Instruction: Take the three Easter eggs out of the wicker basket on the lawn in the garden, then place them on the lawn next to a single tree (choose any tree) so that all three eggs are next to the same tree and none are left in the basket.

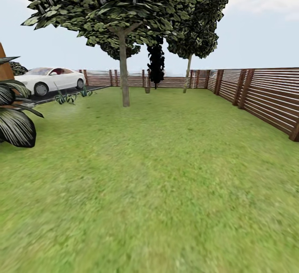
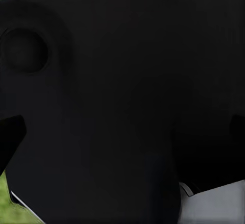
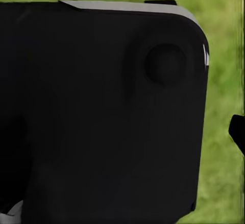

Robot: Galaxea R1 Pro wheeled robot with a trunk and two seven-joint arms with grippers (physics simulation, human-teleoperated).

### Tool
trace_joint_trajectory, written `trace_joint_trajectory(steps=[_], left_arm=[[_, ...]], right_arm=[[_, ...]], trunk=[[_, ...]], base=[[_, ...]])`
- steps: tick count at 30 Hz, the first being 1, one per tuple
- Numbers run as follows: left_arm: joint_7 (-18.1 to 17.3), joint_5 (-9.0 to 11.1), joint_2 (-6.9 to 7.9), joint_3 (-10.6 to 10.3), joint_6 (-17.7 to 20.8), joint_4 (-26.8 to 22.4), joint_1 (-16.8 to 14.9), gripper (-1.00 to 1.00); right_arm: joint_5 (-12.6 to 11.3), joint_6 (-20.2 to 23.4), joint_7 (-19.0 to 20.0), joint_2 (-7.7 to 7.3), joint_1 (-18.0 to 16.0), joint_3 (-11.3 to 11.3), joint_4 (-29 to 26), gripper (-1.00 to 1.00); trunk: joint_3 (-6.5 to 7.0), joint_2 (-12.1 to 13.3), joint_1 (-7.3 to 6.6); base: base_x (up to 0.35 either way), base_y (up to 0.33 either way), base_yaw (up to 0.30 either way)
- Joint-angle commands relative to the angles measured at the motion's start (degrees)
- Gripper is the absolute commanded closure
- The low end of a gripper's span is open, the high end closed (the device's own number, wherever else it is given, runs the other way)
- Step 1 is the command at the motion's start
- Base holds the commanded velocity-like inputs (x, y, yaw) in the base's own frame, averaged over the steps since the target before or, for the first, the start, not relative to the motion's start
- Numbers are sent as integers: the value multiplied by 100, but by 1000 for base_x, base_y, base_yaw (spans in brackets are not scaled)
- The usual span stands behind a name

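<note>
The lawn (image 1: 166,173) stretches wide and green ahead of me in the head view. A tree (image 1: 123,78) with a bare pale trunk and a broad dark-green crown stands on it at middle distance, left of centre. A second such tree (image 1: 188,78) stands farther back by the fence. The wicker basket and the Easter eggs are out of view. In both wrist views a black part of the robot's body (image 2: 122,106) (image 3: 102,117) blocks the picture. A dark tip (image 3: 238,132) at the edge may be a finger, so neither gripper's state can be read.
A brown slatted fence (image 1: 265,94) runs along the right side and the back. A black columnar tree (image 1: 156,67) stands near the back fence. A white car (image 1: 50,80) is parked on the dark driveway (image 1: 62,92) at the left. A large dark-leaved plant (image 1: 14,119) is close on my left.
</note>
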Motion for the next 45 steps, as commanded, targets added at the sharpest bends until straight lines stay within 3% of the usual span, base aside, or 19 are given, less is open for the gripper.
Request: trace_joint_trajectory(steps=[1,23,45], left_arm=[[3,1,0,1,2,-7,1,-100],[-7,1,-1,9,2,-6,-1,-100],[-61,1,8,1,-7,3,2,-100]], right_arm=[[-13,-20,4,2,-4,2,5,-100],[-9,-20,4,6,-7,7,6,-100],[-6,-20,4,-4,-5,3,0,-100]], trunk=[[-5,-2,2],[-5,-2,2],[-5,-2,2]], base=[[254,-249,0],[258,-242,0],[322,-23,0]])
